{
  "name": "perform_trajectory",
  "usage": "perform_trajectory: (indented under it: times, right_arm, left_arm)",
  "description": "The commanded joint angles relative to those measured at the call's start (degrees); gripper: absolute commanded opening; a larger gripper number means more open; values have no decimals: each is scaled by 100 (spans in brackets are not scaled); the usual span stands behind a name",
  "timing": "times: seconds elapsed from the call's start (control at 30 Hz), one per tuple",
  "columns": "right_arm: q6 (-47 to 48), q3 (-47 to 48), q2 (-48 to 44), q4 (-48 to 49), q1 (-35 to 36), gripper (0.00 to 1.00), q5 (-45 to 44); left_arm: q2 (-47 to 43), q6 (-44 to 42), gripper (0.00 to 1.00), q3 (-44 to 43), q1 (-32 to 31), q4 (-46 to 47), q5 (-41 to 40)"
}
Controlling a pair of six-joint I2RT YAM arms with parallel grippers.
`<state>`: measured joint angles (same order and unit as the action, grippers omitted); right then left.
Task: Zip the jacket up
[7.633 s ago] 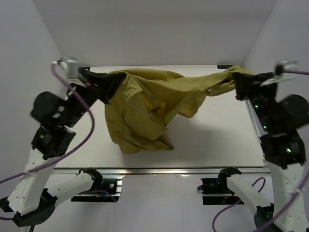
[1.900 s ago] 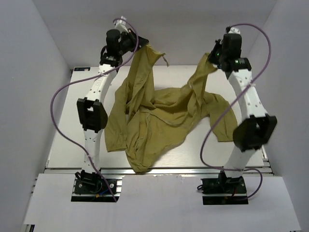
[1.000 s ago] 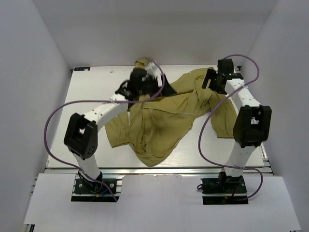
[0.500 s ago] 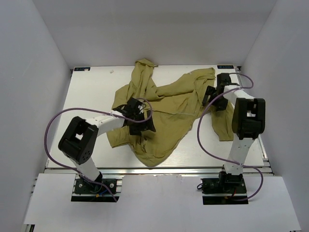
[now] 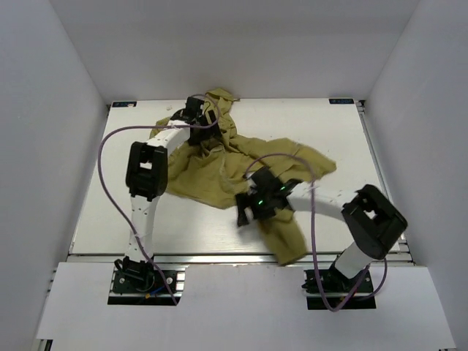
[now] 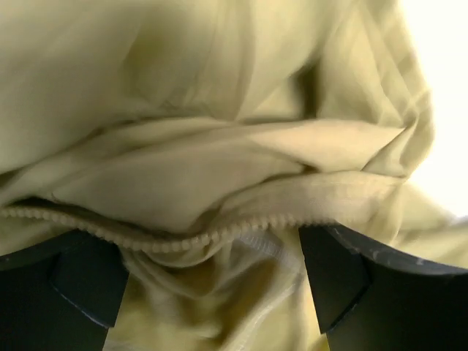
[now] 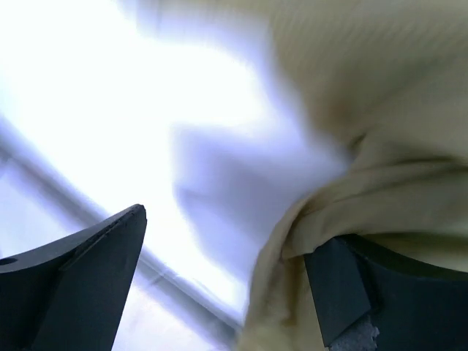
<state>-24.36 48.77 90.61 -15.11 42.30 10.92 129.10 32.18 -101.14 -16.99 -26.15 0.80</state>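
Note:
The olive jacket (image 5: 219, 157) lies crumpled across the table, from the far middle down to a fold (image 5: 291, 245) at the near edge. My left gripper (image 5: 191, 115) is low over its far end, near the hood. In the left wrist view its fingers (image 6: 344, 281) stand wide open, and between them lies bunched fabric with a row of zipper teeth (image 6: 219, 235). My right gripper (image 5: 246, 213) hovers at the jacket's near edge. It is open in the right wrist view (image 7: 219, 285), where a jacket edge (image 7: 307, 219) drapes against the right finger (image 7: 340, 296).
White walls close in the table (image 5: 124, 212) on the left, the right and the far side. A metal rail (image 5: 219, 257) runs along the near edge. Purple cables loop from both arms over the table.
The left gripper went from the jacket's middle to its far end near the hood. The right arm swung from the far right to the near middle, and the jacket's right part now reaches the near edge.

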Motion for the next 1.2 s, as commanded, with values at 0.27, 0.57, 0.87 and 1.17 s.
perform_trajectory:
  times: [0.27,0.57,0.87,1.17]
  right_arm:
    - [906,1934,-7,-554,1072,89,815]
    - [931,1915,-247,-1133,-1162,89,-255]
    - [1372,4911,2494,-2091,-1312,89,-635]
    - [1355,5795,3851,-2568,-1312,89,-828]
  left_arm:
    - [-389,-1249,98,-1455,-357,558,1257]
    - [-2967,-260,98,1907,-427,496,509]
    - [-3901,192,98,3724,-718,813,720]
    - [-2883,235,98,3514,-560,673,26]
